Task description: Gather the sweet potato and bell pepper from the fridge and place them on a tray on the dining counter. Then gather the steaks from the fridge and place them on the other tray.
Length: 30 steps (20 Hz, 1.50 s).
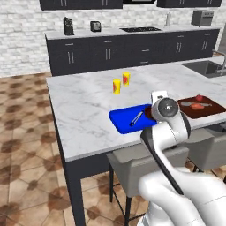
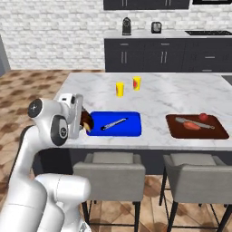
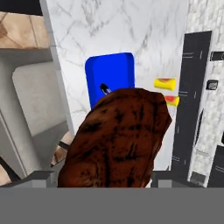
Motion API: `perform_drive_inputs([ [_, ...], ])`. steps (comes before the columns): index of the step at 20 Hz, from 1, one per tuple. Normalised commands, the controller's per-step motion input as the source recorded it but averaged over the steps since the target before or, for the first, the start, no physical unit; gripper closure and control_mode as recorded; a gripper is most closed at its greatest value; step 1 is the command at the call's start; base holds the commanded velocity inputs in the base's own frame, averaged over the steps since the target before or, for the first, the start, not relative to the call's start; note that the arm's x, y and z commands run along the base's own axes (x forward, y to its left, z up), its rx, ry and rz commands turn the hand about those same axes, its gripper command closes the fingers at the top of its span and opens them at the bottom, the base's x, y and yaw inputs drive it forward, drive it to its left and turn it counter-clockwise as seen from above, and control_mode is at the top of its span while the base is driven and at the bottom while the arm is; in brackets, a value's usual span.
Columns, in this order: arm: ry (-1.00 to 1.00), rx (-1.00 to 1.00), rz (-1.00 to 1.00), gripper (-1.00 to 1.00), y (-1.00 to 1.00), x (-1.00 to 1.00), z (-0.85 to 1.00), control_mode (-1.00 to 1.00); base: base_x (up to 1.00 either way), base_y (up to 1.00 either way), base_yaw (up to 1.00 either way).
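Observation:
My gripper [image 3: 109, 177] is shut on a steak, a rough brown-red slab between the two fingers. In the base views the gripper [image 2: 82, 120] holds the steak just above the near edge of the dining counter [image 1: 84, 106], beside a blue tray [image 2: 122, 129]. The blue tray [image 1: 126, 121] carries a small dark utensil [image 2: 113, 123]. A dark brown tray [image 2: 213, 131] further right holds a small round bright red vegetable [image 2: 203, 117], which looks like the bell pepper, next to a reddish flat piece [image 2: 192, 126]. The fridge is out of view.
Two yellow cups [image 1: 116, 86] stand mid-counter behind the blue tray. Grey stools [image 2: 108, 170] are tucked under the counter's near edge in front of my base. A sink [image 1: 207, 67] sits at the far right. Dark cabinets [image 1: 132, 50] line the back wall.

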Motion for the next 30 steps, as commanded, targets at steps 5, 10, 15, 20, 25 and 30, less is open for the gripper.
perform_drive_inputs([
  [5, 0.0, 0.13, 0.0, 1.0, -0.39, 0.38, 0.23, -1.0, 0.0, 0.0, 0.0],
  [10, 0.0, 0.18, 0.0, 1.0, -0.32, 0.51, 0.19, -1.0, 0.0, 0.0, 0.0],
  [15, 0.06, 0.26, 0.02, 1.0, -0.29, 0.64, 0.09, -1.0, 0.0, 0.0, 0.0],
  [20, 0.03, 0.24, 0.04, 1.0, -0.13, 0.45, 0.0, -1.0, 0.0, 0.0, 0.0],
  [25, 0.01, 0.19, 0.01, 1.0, -0.29, 0.06, -0.03, -1.0, 0.0, 0.0, 0.0],
  [30, 0.05, 0.12, 0.0, 1.0, -0.18, 0.01, -0.14, -1.0, 0.0, 0.0, 0.0],
])
